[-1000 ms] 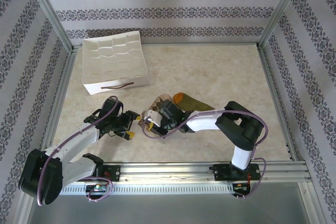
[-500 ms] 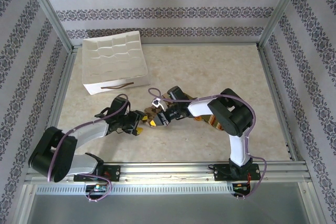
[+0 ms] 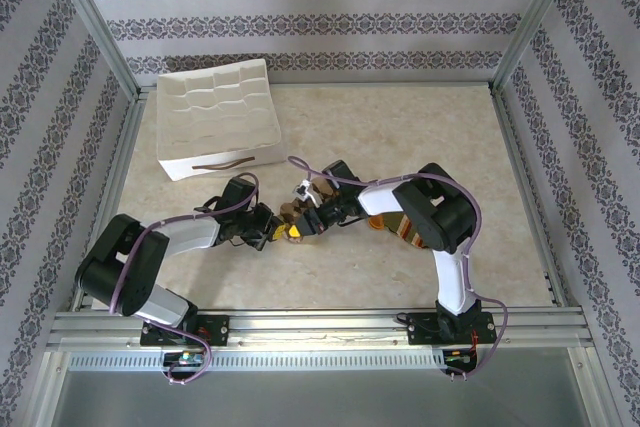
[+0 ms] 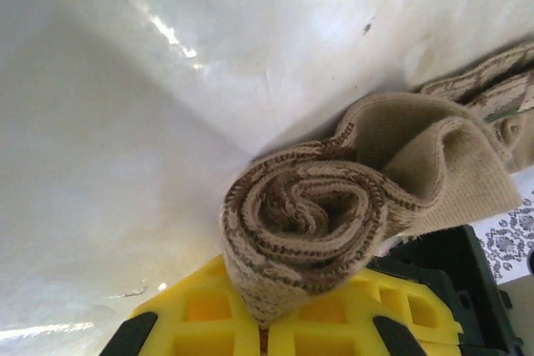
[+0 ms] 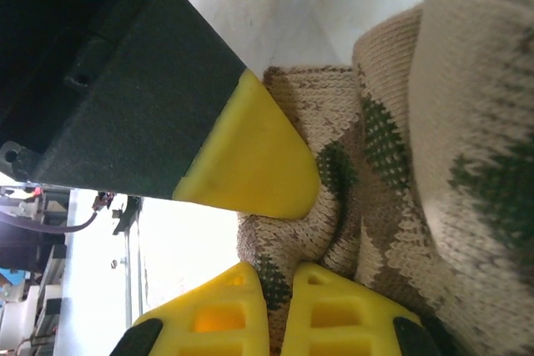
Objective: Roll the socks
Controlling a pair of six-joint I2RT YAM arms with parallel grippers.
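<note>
At the centre front of the bench [image 3: 400, 137], the left hand [image 4: 265, 327] is clamped on the end of the tan-and-brown argyle sock [image 4: 304, 218]. That end is wound into a tight spiral, with a loose flap not yet rolled in. Just to its right, the right hand [image 5: 279, 306] pinches the same sock's flat knit. The task looks less than half done: beneath the right arm, the second sock [image 3: 403, 231] shows a striped edge and appears unrolled.
</note>
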